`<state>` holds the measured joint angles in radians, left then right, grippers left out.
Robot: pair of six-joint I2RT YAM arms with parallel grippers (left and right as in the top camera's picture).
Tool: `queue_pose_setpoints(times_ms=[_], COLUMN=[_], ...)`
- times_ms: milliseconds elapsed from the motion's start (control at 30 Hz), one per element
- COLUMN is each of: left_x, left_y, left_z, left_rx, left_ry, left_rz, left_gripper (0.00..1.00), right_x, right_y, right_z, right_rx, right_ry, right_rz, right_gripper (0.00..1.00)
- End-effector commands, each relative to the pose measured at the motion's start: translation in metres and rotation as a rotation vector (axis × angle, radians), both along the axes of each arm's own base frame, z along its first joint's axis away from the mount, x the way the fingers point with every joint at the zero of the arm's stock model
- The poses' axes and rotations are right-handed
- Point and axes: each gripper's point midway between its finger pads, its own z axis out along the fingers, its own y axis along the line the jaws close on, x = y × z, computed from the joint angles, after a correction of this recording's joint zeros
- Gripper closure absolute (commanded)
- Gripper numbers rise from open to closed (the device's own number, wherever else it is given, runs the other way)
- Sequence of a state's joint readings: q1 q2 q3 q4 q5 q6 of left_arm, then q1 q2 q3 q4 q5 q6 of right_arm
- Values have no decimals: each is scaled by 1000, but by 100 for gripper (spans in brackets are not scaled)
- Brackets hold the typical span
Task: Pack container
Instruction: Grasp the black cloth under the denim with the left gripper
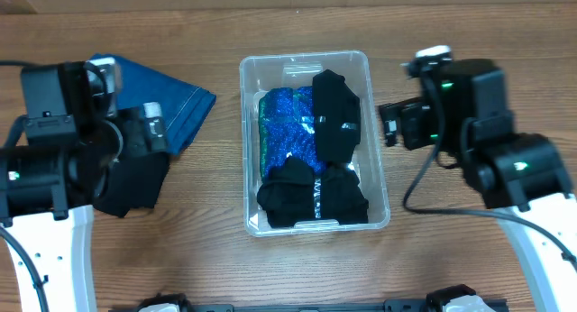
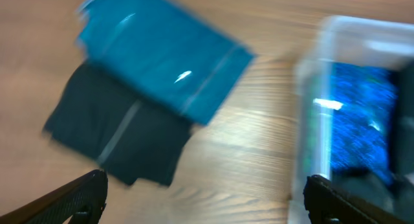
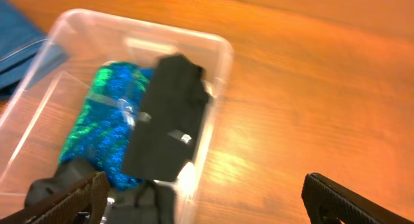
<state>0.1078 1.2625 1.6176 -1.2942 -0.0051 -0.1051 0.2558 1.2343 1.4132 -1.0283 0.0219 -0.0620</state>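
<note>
The clear plastic container (image 1: 377, 154) stands mid-table. It holds a shiny blue-green packet (image 1: 284, 127) and several black folded garments (image 1: 335, 114). It also shows in the right wrist view (image 3: 220, 46) and, blurred, in the left wrist view (image 2: 310, 114). A folded blue garment (image 1: 180, 100) and a black garment (image 1: 135, 186) lie on the table left of it, also in the left wrist view (image 2: 162, 56) (image 2: 119, 133). My left gripper (image 2: 204, 198) is open and empty over them. My right gripper (image 3: 207, 198) is open and empty at the container's right rim.
The wooden table (image 1: 451, 258) ends at a brown strip near the top of the overhead view. The left arm (image 1: 54, 150) hangs over the loose items at the left. The right arm (image 1: 478, 132) is right of the container.
</note>
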Motion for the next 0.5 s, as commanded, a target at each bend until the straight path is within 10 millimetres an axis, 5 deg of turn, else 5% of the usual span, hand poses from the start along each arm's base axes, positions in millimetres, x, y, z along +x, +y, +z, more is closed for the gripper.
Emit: queue_pose_setpoints(times_ms=[0, 133, 267, 467], left_x=[-10, -36, -72, -41], left_y=[60, 115, 148, 156], left_z=[-21, -104, -187, -247], left_rx=[-64, -258, -354, -431], left_ry=[77, 260, 372, 339], left_rz=[364, 656, 847, 578], left_gripper=[0, 0, 0, 0], right_x=[-2, 1, 1, 3], right_y=[-25, -39, -39, -39], right_z=[-14, -20, -20, -21], right_rx=[84, 98, 97, 97], right_ry=[100, 125, 125, 127], right_rz=[-80, -144, -144, -144], right_gripper=[0, 0, 0, 0])
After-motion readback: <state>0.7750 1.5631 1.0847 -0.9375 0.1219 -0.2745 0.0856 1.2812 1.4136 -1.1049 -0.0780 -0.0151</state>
